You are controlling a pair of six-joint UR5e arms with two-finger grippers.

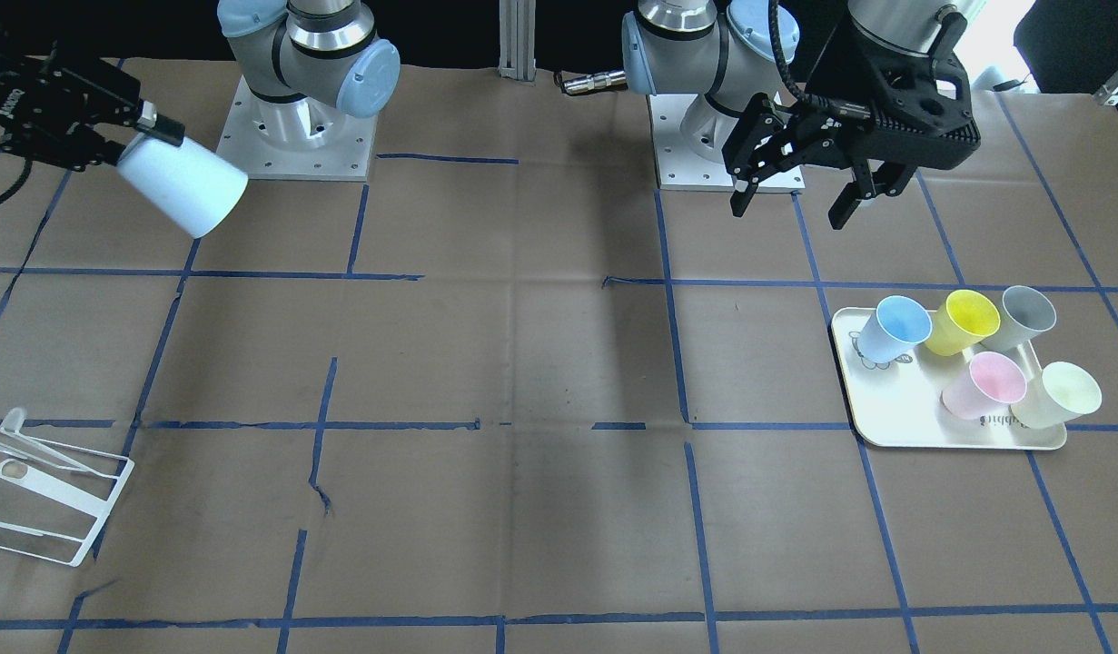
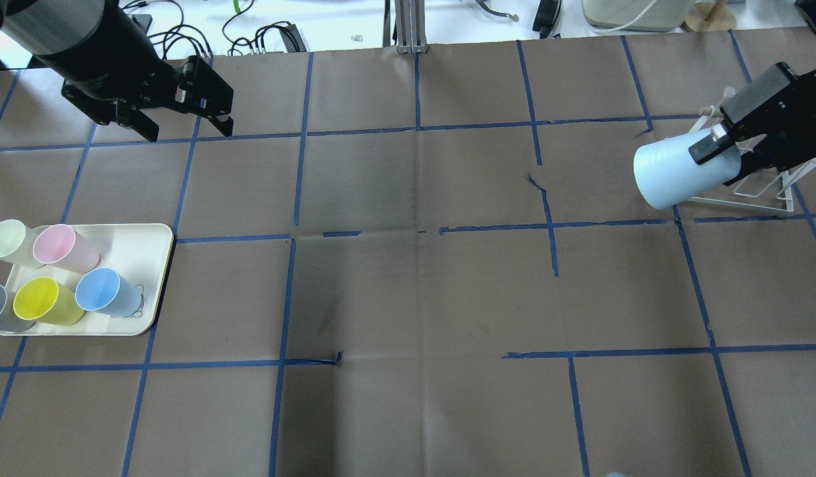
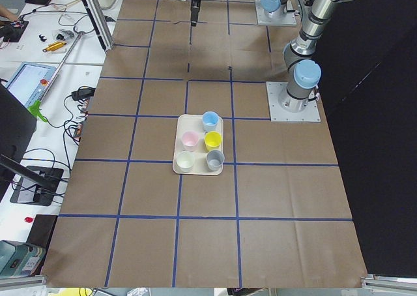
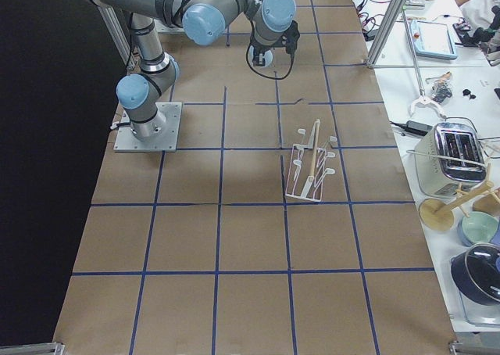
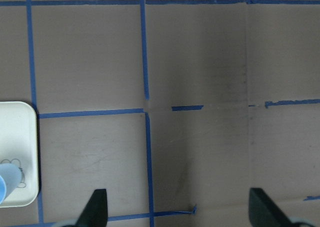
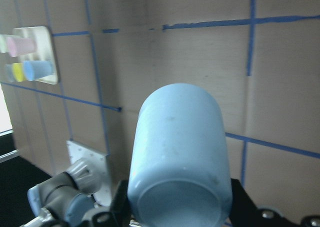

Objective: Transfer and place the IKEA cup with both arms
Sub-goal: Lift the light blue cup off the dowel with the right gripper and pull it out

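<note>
Front view: right pincer (image 1: 139,136) is clamped on the pale blue cup (image 1: 184,186). The cup is tilted and held in the air above the table (image 1: 522,363). Left pincer (image 1: 790,207) has its jaws apart, above the table near the tray (image 1: 885,427), which carries five cups.
Overhead view: the held cup is just beside the white wire rack (image 2: 762,192), well apart from the tray.
Right wrist view: the cup fills the lower frame between the fingers.
</note>
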